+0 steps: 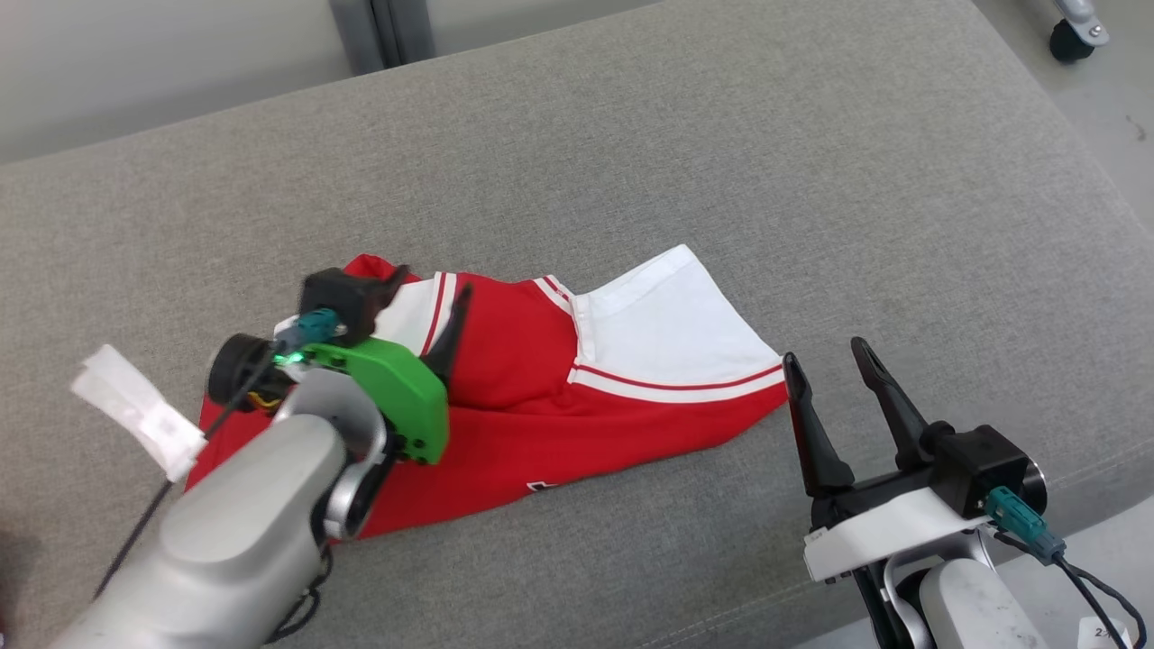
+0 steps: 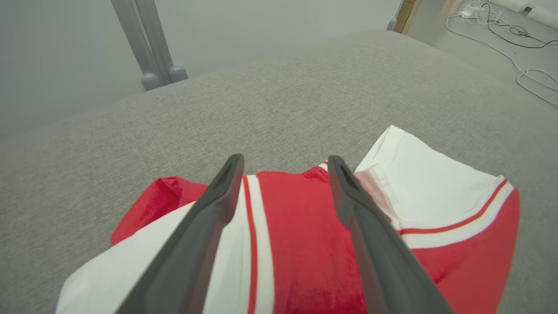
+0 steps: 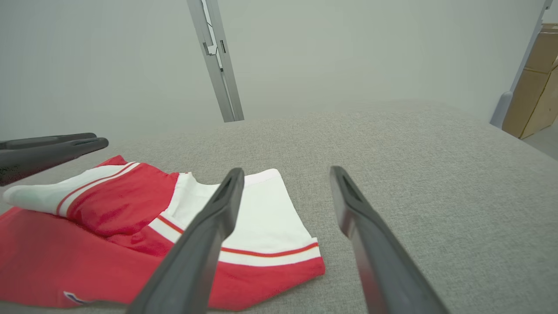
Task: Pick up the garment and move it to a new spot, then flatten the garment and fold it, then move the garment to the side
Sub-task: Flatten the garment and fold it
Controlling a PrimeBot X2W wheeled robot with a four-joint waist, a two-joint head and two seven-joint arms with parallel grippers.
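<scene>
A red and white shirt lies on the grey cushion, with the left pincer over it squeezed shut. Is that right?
Not quite. The left pincer is open, spread wide over the shirt, as the left wrist view shows. The rest is right.

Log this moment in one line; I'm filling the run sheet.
garment: partly folded, on cushion | left gripper: open, over garment | right gripper: open, by garment's right edge

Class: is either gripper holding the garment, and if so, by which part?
Nothing is held. The left gripper stands open over the garment, no cloth pinched; the right gripper stands open beside its white end.
</scene>
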